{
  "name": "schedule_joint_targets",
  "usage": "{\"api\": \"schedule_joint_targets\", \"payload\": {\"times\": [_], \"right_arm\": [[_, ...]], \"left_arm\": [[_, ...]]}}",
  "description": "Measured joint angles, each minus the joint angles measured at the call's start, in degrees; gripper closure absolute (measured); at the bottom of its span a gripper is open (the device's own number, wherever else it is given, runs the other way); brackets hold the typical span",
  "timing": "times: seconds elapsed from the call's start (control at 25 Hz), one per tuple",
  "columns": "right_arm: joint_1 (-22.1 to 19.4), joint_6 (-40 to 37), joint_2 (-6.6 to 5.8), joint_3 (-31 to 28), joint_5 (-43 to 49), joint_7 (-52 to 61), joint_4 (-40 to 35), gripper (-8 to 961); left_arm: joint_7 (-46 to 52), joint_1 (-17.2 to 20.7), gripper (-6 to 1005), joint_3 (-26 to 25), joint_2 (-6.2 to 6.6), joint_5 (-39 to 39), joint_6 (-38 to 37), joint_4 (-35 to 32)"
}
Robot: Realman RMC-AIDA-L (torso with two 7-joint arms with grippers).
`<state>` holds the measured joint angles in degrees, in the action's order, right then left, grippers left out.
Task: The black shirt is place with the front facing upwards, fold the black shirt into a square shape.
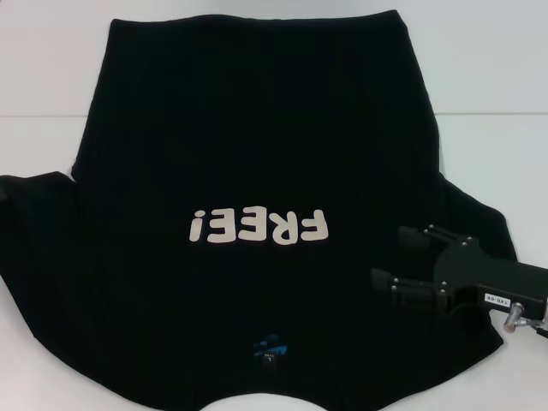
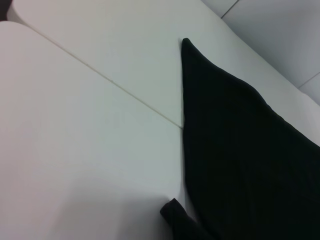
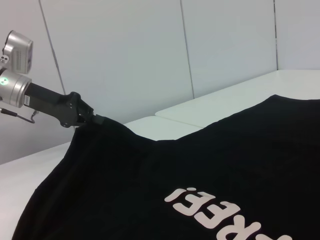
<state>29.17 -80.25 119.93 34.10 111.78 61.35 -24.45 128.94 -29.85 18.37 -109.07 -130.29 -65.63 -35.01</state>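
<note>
- While black shirt [image 1: 257, 154] lies front-up, right gripper [image 1: 409, 265] hovers lower right, jaws parted, likely lining up for sleeve.
- Left gripper [image 3: 97, 120]: at shirt's edge, grip state unclear.

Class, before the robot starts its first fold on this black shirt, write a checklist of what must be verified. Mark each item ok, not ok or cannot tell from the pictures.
1. Front faces up: ok. The black shirt shows its FREE! lettering.
2. Shirt spread on the table: ok. The body lies flat, with the neck label nearest the robot.
3. Right end effector ready: ok. It is open, over the shirt's right sleeve area.
4. Right end effector touching the cloth: cannot tell.
5. Left end effector holding the left sleeve edge: cannot tell. It sits at that edge in the right wrist view.
</note>
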Motion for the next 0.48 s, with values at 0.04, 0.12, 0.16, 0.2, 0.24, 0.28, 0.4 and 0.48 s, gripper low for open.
{"api": "schedule_joint_targets", "payload": {"times": [0.04,0.12,0.16,0.2,0.24,0.28,0.4,0.48], "right_arm": [[-0.02,0.00,0.03,0.00,0.00,0.00,0.01,8],[-0.02,0.00,0.04,0.00,0.00,0.04,0.02,8],[-0.02,0.00,0.04,0.00,0.00,0.06,0.02,8],[-0.02,0.00,0.04,0.00,0.00,0.07,0.02,8],[-0.01,0.00,0.04,0.00,0.00,0.08,0.02,8],[-0.01,0.00,0.04,0.00,0.00,0.08,0.02,8],[0.00,0.00,0.04,0.00,0.00,0.08,0.08,9],[0.00,0.00,0.04,0.00,0.00,0.08,0.10,8]], "left_arm": [[0.00,0.11,995,0.00,0.00,0.06,-0.08,0.04],[0.00,0.43,995,0.00,-0.05,0.17,-0.22,0.14],[0.00,0.60,995,0.00,-0.13,0.21,-0.32,0.16],[0.00,0.76,995,0.00,-0.24,0.24,-0.43,0.16],[-0.09,0.90,995,0.00,-0.34,0.47,-0.64,0.16],[-0.46,1.06,995,0.00,-0.48,1.02,-1.06,0.12],[-2.42,1.44,995,0.00,-0.90,3.97,-2.68,-0.10],[-3.42,1.76,995,-0.01,-1.31,6.07,-3.60,-0.64]]}}
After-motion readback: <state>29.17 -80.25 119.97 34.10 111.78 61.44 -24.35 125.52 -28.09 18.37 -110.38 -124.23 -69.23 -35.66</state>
